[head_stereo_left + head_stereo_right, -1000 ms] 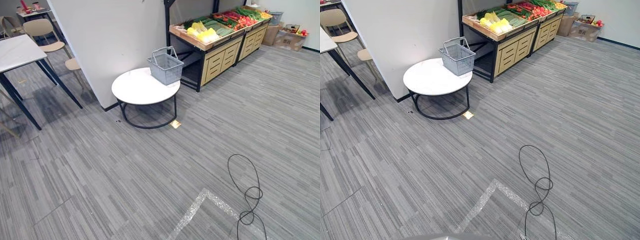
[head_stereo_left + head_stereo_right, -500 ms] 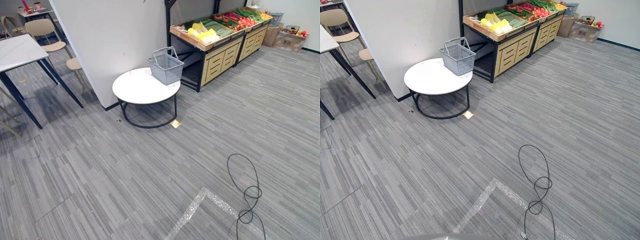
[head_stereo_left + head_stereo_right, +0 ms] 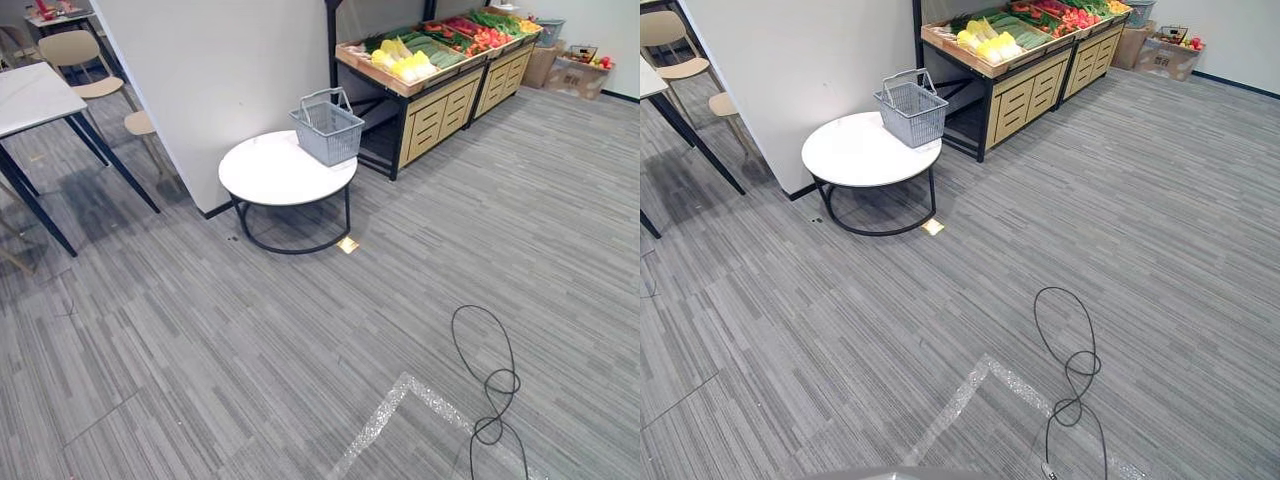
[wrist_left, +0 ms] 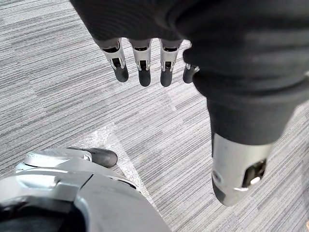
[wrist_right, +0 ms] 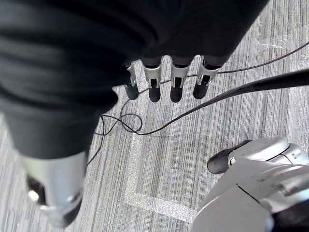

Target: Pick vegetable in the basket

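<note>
two hands, both empty: my left hand point(image 4: 144, 65) and my right hand point(image 5: 176, 84) each hang over the grey floor point(image 3: 250, 330), fingers straight and relaxed, thumb apart, nothing held. the grey wire basket point(image 3: 328, 130) stands upright at the far side of the round white tabletop point(image 3: 270, 175), with a handle raised. from here i cannot tell whether anything lies in it. the vegetables point(image 3: 405, 66), yellow, green and red, lie on the sloped top of the wooden stand point(image 3: 440, 105) just beyond the tabletop, well apart from both hands.

step in hand, as i judge it: the approach. nothing is within reach, so no grasp applies yet.

recommended procedure:
1. walk toward the corner where tabletop and stand meet, with basket and produce held in the head views.
2. stop with the basket and the nearest yellow produce both near the hands. do not brush the tabletop rim: the basket looks light and sits close to the edge, so it may slide.
3. leave the fingers straight until the hand is above one item. choose one lying free on top, not one wedged among neighbours.
4. curl fingers and thumb across its narrow side, lift clear, carry it over the basket rim and lower it before release.

caution: the raised handle may catch the fingers.
</note>
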Robot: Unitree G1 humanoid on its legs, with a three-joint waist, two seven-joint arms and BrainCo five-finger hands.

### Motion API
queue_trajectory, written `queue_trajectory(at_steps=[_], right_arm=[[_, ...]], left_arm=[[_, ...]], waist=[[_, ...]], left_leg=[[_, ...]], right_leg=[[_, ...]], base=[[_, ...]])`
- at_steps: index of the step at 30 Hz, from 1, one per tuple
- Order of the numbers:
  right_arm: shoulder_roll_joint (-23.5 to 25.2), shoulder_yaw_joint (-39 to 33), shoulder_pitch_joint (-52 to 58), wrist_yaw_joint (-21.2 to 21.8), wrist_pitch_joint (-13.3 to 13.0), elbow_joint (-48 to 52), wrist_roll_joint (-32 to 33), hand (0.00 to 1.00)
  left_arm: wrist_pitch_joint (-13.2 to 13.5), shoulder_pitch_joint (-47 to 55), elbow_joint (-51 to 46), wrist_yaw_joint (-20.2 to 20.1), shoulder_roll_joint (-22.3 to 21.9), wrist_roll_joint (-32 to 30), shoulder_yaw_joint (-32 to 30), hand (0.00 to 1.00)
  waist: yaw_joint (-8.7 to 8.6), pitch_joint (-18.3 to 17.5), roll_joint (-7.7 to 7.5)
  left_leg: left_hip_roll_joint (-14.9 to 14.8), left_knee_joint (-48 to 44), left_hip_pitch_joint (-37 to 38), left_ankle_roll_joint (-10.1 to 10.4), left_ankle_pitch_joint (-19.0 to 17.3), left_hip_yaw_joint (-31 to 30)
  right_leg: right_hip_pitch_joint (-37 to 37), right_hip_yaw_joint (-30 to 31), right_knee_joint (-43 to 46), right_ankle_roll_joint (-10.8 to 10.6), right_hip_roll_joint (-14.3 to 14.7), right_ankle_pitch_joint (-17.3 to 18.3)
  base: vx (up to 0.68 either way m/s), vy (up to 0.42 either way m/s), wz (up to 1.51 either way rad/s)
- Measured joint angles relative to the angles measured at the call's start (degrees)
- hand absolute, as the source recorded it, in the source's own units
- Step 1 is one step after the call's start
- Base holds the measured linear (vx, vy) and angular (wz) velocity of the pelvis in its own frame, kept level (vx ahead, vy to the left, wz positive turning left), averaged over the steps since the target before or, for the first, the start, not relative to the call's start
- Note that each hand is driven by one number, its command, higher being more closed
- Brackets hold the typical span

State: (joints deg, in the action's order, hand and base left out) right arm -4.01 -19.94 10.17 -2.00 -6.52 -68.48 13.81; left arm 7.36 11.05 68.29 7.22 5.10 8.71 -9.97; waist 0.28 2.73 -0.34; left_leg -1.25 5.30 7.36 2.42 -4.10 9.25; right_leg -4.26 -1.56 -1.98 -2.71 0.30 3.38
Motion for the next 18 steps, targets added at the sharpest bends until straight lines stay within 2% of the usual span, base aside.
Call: queue_trajectory(at_steps=[9,11,14,15,17,18], right_arm=[[0.0,0.0,-0.6,0.1,0.0,0.1,0.2,0.00],[0.1,0.1,-2.4,0.0,0.0,0.3,0.3,0.00],[1.2,-0.6,-3.6,0.0,0.0,0.7,1.0,0.00],[2.0,-1.5,-3.6,-0.1,-0.1,0.8,2.0,0.00],[2.9,-2.1,-2.9,-0.1,-0.1,1.5,2.6,0.00],[2.8,-2.0,-2.6,-0.1,-0.1,2.2,2.6,0.00]], left_arm=[[0.0,-0.7,0.0,-0.1,0.1,0.0,0.1,0.00],[0.0,-1.8,-0.1,0.3,0.2,0.0,-0.6,0.00],[0.0,-3.1,-1.1,1.2,0.5,0.1,-2.7,0.00],[0.0,-3.3,-1.3,1.4,0.6,0.1,-4.0,0.00],[-0.2,-3.3,-2.3,1.5,0.0,0.2,-7.5,0.00],[-0.2,-3.2,-2.9,1.4,-0.4,0.2,-9.1,0.00]], waist=[[0.12,1.0,-0.12],[0.25,2.3,0.17],[0.01,5.5,-1.48],[0.07,5.9,-2.34],[0.40,6.3,-3.35],[0.48,6.4,-3.38]], left_leg=[[-0.4,0.0,-0.8,0.0,0.0,0.4],[-0.6,-0.3,-2.2,0.2,0.3,1.4],[-0.6,-1.6,-2.8,0.6,-0.1,1.5],[-0.6,-3.5,-3.6,1.4,-1.4,1.4],[-2.4,-15.2,-7.5,1.8,-7.1,2.1],[-3.4,-20.2,-9.5,2.0,-8.3,3.0]], right_leg=[[1.2,0.3,0.6,0.1,0.4,-0.1],[4.7,0.9,4.8,1.6,0.6,1.2],[8.0,0.8,11.9,2.2,0.3,4.9],[9.0,0.7,14.4,2.4,0.1,6.3],[9.7,0.5,18.4,3.4,0.4,9.9],[9.5,0.4,18.6,4.2,0.7,10.6]], base=[[0.00,-0.005,-0.03],[-0.02,-0.030,-0.22],[-0.02,-0.058,0.00],[-0.02,-0.098,0.08],[0.01,-0.122,0.03],[0.02,-0.141,0.06]])
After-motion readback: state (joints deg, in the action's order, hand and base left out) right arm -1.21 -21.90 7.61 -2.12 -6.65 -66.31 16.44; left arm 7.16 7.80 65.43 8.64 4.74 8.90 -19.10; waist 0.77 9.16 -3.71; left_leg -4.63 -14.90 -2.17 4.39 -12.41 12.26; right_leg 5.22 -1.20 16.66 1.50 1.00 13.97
